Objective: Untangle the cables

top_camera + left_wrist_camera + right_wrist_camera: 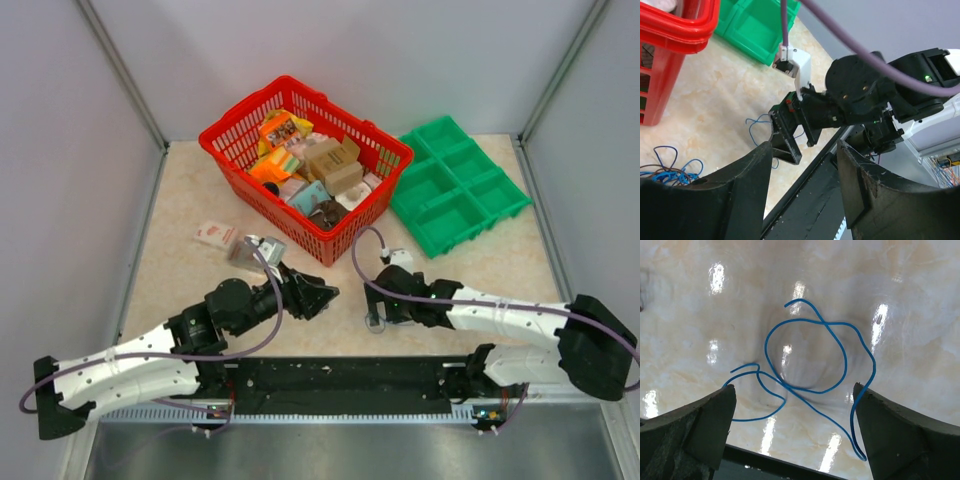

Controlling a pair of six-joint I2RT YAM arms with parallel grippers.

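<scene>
The beige marbled table [170,215] fills the floor between pale grey walls [350,50] and carries a red basket [285,212] of packets [330,165] and a green tray [440,128]. My wrist cameras show the cables [677,170]. A tangle lies near the basket, and a blue loop [846,357] lies flat beneath my right gripper [792,395]. Both my arms reach toward the middle, only the right one low. The left gripper [322,297] and the right are both spread, holding nothing.

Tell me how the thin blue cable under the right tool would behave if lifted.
The blue cable lies flat in loose curves, so it is probably limp and very light. Its loop crosses itself, so lifting one end may tighten a knot. On the glossy table it may slide.
</scene>
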